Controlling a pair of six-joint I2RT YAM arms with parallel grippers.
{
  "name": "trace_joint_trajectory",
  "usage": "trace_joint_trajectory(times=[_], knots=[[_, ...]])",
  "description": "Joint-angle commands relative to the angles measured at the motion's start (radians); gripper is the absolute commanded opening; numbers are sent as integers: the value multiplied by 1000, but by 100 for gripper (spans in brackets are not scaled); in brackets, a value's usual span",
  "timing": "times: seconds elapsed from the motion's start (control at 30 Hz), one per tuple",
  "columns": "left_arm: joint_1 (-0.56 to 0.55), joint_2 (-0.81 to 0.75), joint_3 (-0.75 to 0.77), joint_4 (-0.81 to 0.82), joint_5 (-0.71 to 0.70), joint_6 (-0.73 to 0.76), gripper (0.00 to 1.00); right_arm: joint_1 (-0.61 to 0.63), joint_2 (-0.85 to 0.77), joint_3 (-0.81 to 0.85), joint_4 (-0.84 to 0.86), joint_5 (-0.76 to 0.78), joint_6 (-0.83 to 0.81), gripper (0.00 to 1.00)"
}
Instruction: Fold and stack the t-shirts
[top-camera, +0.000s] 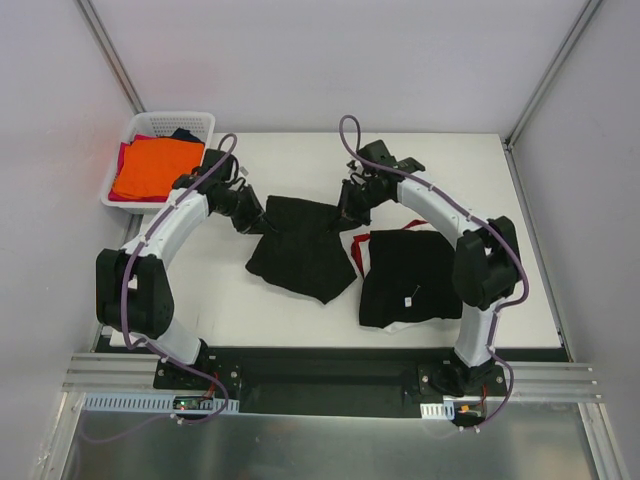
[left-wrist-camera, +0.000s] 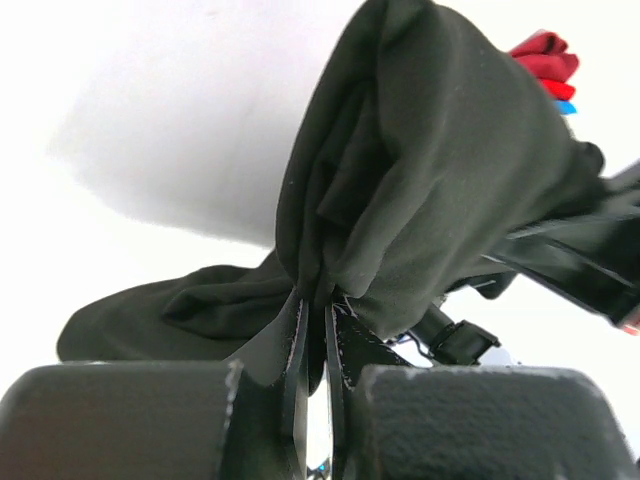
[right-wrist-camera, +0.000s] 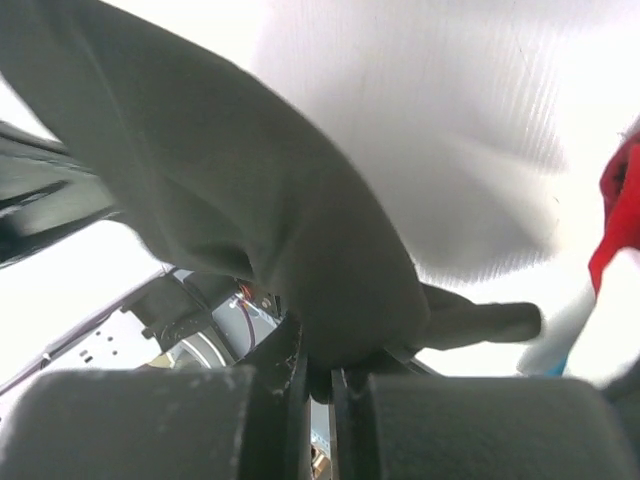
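Left end effector (top-camera: 256, 219) of mine is clamped on the far-left corner of a black t-shirt (top-camera: 300, 255); my right end effector (top-camera: 347, 212) pinches its far-right corner. The shirt spreads between them over the white surface (top-camera: 215, 290), just beside a second black t-shirt (top-camera: 410, 280) lying flat.

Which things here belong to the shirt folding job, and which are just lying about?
Part of the job:
- held black t-shirt, pinched by the left gripper and right gripper
- folded black t-shirt, on the right
- orange t-shirt, far left

Just lying about:
- white basket holding the orange one
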Motion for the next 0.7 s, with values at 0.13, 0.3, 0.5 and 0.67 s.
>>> trace_joint_trajectory(times=[0.13, 0.3, 0.5, 0.67], knots=[[-61, -15, 176, -84, -20, -12, 0, -27, -78, 119, -126, 16, -36, 1], [-84, -36, 182, -109, -28, -6, 0, -44, -123, 130, -181, 36, -53, 1], [-130, -76, 159, -129, -35, -13, 0, -76, -190, 104, -221, 34, -54, 1], [-169, -81, 196, -153, -63, -10, 0, -91, -232, 94, -244, 39, -54, 1]])
